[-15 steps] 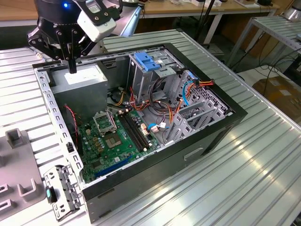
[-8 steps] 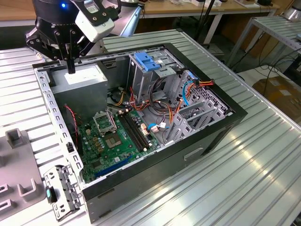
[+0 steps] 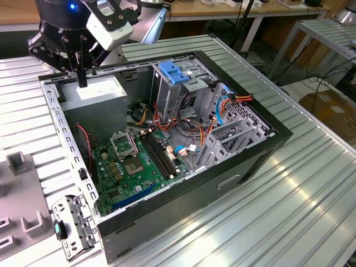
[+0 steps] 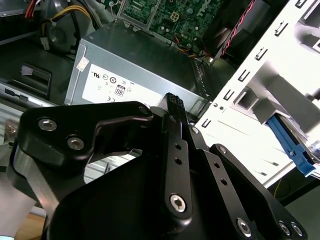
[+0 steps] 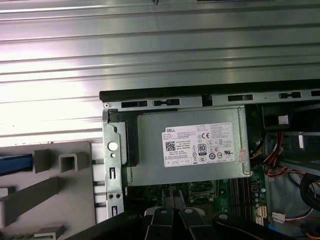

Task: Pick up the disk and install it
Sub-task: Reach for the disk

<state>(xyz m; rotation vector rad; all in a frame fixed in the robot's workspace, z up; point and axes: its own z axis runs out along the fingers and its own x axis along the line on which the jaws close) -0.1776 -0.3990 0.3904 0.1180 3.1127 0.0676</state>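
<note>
My gripper (image 3: 82, 82) hangs over the back left corner of the open computer case (image 3: 261, 161), just above the grey power-supply box (image 3: 92, 95). Its fingers are pressed together and hold nothing. In both wrist views the shut fingertips (image 4: 172, 101) (image 5: 173, 193) point at the box's white sticker (image 5: 199, 146). Of the disk I see a blue rail (image 5: 15, 163) lying in a grey fixture (image 5: 50, 185) outside the case wall. In the second wrist view the same blue rail (image 4: 291, 147) runs beside the perforated metal frame (image 4: 260, 95).
A tall metal drive cage with a blue latch (image 3: 172, 72) stands mid-case, with orange and blue cables (image 3: 222, 108) beside it. The green motherboard (image 3: 139, 161) lies on the case floor. A loose metal bracket (image 3: 72, 225) and grey fixture blocks (image 3: 22, 217) sit left of the case on the ribbed table (image 3: 289, 211).
</note>
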